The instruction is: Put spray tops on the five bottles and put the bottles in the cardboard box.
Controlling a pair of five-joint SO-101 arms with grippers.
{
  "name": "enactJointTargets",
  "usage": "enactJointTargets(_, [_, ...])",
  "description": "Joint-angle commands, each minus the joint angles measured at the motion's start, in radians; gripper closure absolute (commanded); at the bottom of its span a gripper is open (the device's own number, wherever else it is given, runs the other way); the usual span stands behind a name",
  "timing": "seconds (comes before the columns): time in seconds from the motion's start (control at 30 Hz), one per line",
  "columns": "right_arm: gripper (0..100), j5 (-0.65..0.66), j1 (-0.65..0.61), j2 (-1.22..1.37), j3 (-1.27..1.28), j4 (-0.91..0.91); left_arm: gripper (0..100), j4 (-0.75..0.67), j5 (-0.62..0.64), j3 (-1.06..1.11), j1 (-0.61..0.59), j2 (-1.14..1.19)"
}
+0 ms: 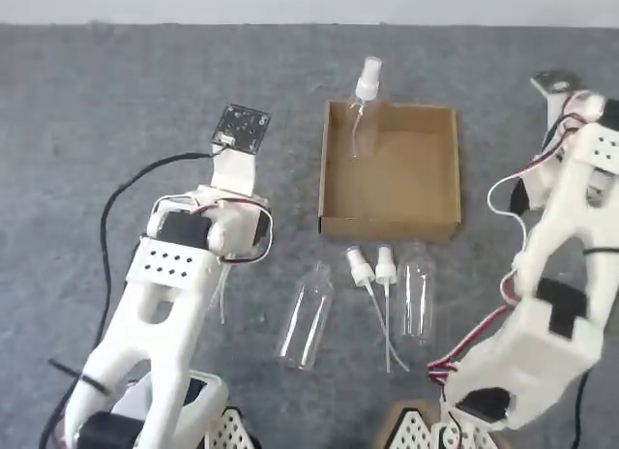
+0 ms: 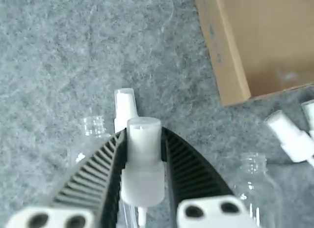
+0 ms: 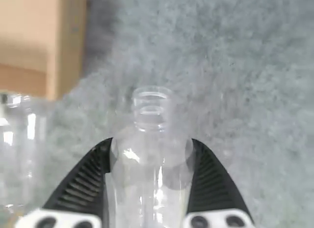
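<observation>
spray top (image 2: 142, 164) in left gripper (image 2: 142, 134), apart frm box (image 2: 224, 56) corner

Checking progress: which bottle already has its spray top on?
The bottle in the cardboard box wears a white spray top; the two bottles lying before it have bare necks.

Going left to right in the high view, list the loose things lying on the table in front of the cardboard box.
bottle → spray top → second spray top → second bottle
</observation>
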Motion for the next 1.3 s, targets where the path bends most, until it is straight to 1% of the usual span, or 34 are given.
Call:
enactJointTargets(0.0, [99.2,-0.075,-0.024,-0.193,-0.040,0.039,99,-0.046,0.009,0.008,0.005,-0.051])
enactJointTargets(0.13, [99.2,-0.132,-0.101,-0.346,0.106,0.038,99,-0.057,0.009,0.019,0.005,-0.051])
enactJointTargets(0.27, [99.2,-0.172,-0.237,-0.530,0.282,0.018,99,-0.057,0.009,0.019,0.005,-0.051])
enactJointTargets(0.4, [99.2,-0.229,-0.332,-0.722,0.476,-0.074,99,-0.057,0.009,0.019,0.003,-0.051])
enactJointTargets(0.57, [99.2,-0.227,-0.458,-0.924,0.732,-0.179,99,-0.057,0.012,0.005,-0.005,-0.058])
enactJointTargets(0.73, [99.2,-0.236,-0.601,-1.087,0.922,-0.315,99,-0.051,0.055,-0.008,-0.006,-0.193])
enactJointTargets(0.87, [99.2,-0.247,-0.753,-1.156,1.066,-0.453,99,-0.037,0.057,-0.041,-0.006,-0.373])
enactJointTargets(1.0, [99.2,-0.325,-0.851,-1.164,1.132,-0.568,99,0.044,0.058,-0.177,-0.005,-0.516])
enactJointTargets(1.1, [99.2,-0.348,-0.924,-1.152,1.155,-0.647,99,0.072,0.068,-0.306,-0.005,-0.557])
enactJointTargets(1.27, [99.2,-0.345,-1.036,-1.145,1.211,-0.826,99,0.071,0.175,-0.461,-0.003,-0.560])
